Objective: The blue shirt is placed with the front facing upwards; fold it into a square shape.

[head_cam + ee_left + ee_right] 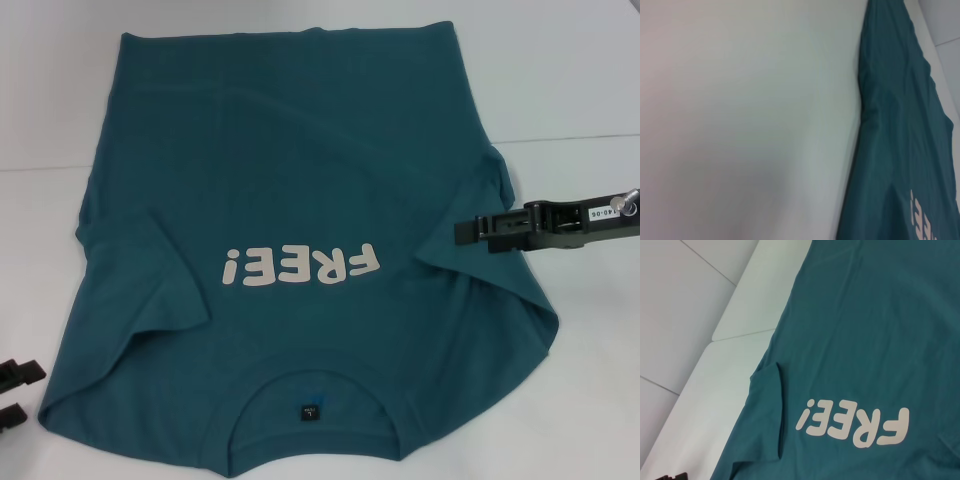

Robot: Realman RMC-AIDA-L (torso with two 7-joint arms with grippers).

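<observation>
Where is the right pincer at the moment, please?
In the head view, the right pincer reaches in from the right, over the blue shirt's right sleeve, level with the white "FREE!" lettering.

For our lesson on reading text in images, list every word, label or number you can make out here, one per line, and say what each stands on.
"FREE!": white lettering on the chest of the blue shirt, upside down in the head view.
Small black label inside the collar: print too small to read.
White tag on the right claw: characters too blurred to read with confidence.
</observation>
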